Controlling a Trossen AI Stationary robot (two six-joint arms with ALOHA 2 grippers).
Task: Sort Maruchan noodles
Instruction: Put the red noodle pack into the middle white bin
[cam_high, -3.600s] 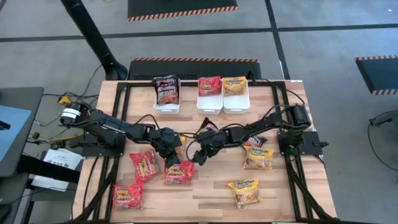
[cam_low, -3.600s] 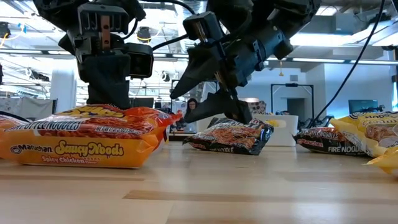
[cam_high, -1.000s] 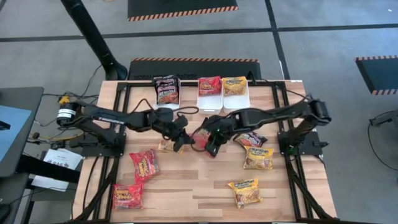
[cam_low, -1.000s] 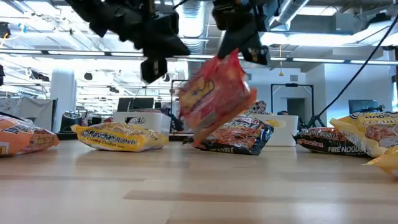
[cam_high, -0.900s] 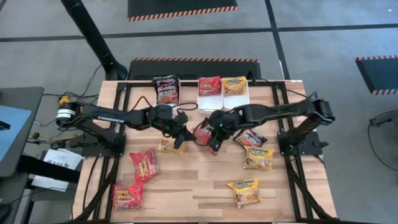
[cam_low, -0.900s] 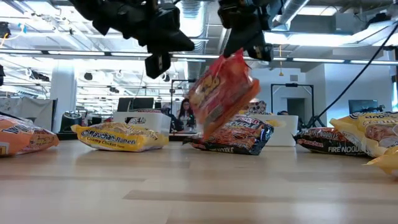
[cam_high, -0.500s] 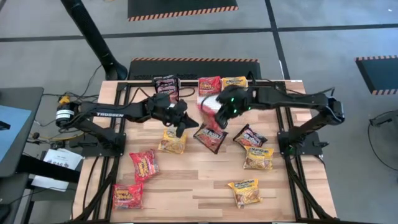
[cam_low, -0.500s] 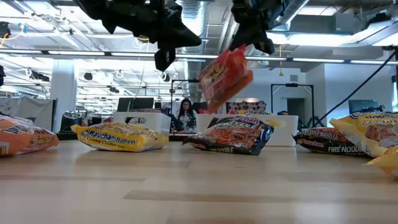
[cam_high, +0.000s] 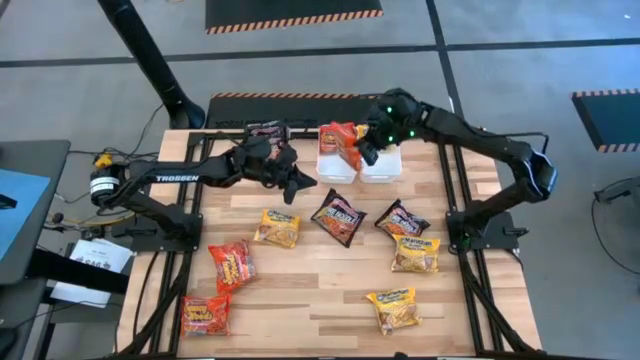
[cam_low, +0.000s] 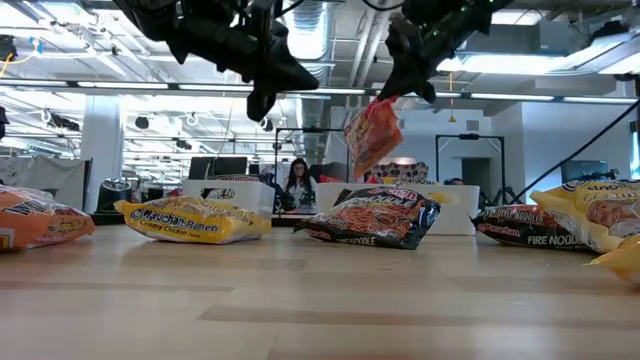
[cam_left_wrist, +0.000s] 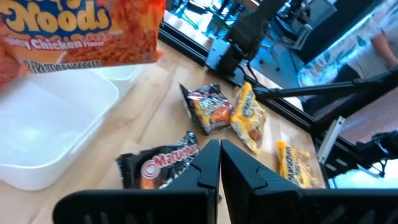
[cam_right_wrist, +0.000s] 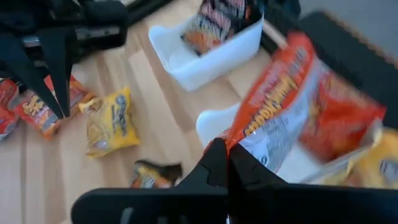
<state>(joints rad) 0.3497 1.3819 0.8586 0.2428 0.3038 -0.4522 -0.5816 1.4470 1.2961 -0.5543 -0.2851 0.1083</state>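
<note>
wooden table (cam_high: 330, 290), right gripper (cam_high: 362, 150) pinching red packet (cam_high: 343, 141)

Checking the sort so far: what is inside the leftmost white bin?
The leftmost white bin holds a dark packet, seen in the right wrist view. From above, the left end effector and its arm cover most of it, so any others cannot be seen.

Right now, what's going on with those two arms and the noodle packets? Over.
Right pincer shut on red packet, hanging above middle white bin. Left pincer shut, empty, beside left bin. Nothing in the way. Over.
</note>
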